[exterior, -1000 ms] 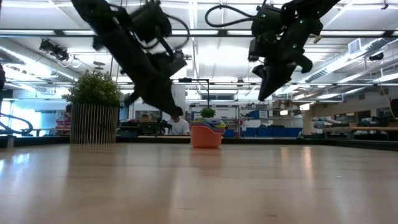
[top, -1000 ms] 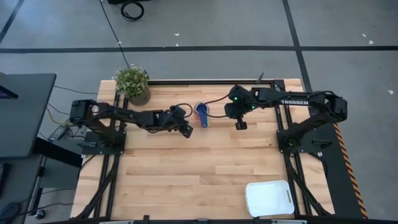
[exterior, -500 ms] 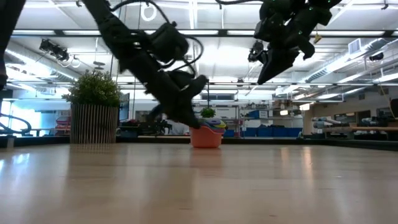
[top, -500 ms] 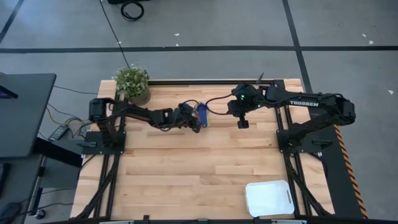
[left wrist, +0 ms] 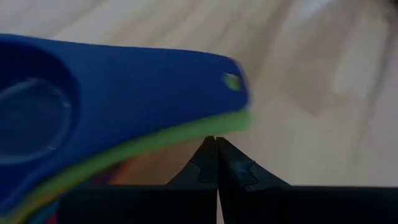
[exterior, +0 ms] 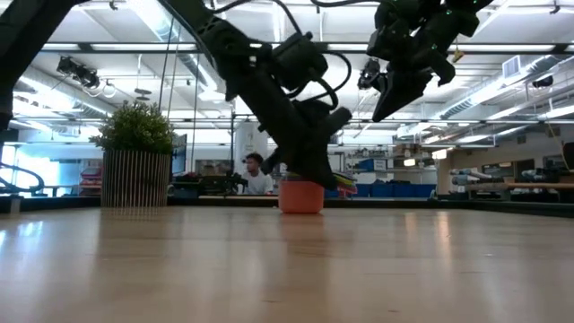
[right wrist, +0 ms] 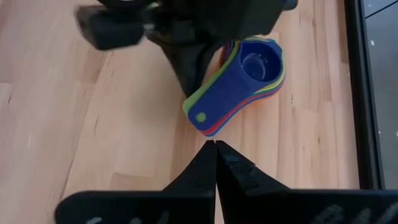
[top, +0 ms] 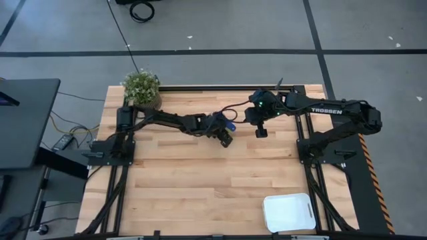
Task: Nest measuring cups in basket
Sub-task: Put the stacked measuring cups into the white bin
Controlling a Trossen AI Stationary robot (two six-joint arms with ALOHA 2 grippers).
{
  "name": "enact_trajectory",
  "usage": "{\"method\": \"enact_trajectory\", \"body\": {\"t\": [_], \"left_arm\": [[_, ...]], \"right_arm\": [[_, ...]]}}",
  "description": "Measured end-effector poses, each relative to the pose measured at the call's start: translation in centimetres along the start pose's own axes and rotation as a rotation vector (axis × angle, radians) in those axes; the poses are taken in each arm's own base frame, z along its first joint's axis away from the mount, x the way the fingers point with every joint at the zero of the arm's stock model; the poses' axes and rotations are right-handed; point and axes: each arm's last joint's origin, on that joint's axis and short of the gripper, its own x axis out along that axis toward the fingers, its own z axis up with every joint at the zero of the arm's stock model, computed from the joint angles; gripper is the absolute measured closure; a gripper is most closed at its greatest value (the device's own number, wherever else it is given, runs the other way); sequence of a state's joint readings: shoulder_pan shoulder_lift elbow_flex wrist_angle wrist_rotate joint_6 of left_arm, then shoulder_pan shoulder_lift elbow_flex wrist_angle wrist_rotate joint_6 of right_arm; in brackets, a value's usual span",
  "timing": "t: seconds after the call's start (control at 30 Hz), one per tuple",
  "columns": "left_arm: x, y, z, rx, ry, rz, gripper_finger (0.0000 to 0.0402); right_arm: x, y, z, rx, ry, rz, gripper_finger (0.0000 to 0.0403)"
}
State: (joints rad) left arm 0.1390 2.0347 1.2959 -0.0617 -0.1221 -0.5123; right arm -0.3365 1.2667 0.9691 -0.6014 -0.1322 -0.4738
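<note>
My left claw (top: 226, 138) is pinched shut, touching the measuring cups (right wrist: 239, 81). Their handles point to 4 o'clock. The basket (top: 288, 212) sits far off at 5 o'clock.

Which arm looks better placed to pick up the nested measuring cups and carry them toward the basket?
Left, probably. The left gripper is down at the measuring cups, its jaws shut beside the handles. The right gripper hangs above the table, jaws shut, though its arm is on the basket side.

Left gripper (top: 227, 138) low at mid-table, fingers together, right gripper (top: 259, 133) raised, fingers together
</note>
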Motion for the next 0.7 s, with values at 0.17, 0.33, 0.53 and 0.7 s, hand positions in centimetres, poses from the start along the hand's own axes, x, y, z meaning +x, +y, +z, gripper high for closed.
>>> {"method": "enact_trajectory", "body": {"t": [0.17, 0.33, 0.53, 0.7], "left_arm": [[-1.7, -1.1, 0.4, 0.002, 0.083, -0.035, 0.0402], [-4.3, -1.5, 0.2, 0.008, 0.159, 0.037, 0.0402], [-8.4, -1.3, 0.4, 0.056, 0.220, 0.121, 0.0402], [-11.2, -0.8, -0.7, 0.110, 0.247, 0.146, 0.0402]], "right_arm": [[0.0, 0.0, -0.1, 0.003, 0.009, 0.004, 0.0396], [0.0, 0.1, 0.0, -0.020, 0.007, 0.007, 0.0396], [0.2, 0.4, 0.0, -0.060, 0.019, 0.026, 0.0396], [0.2, 0.5, 0.0, -0.069, -0.002, 0.058, 0.0397]]}}
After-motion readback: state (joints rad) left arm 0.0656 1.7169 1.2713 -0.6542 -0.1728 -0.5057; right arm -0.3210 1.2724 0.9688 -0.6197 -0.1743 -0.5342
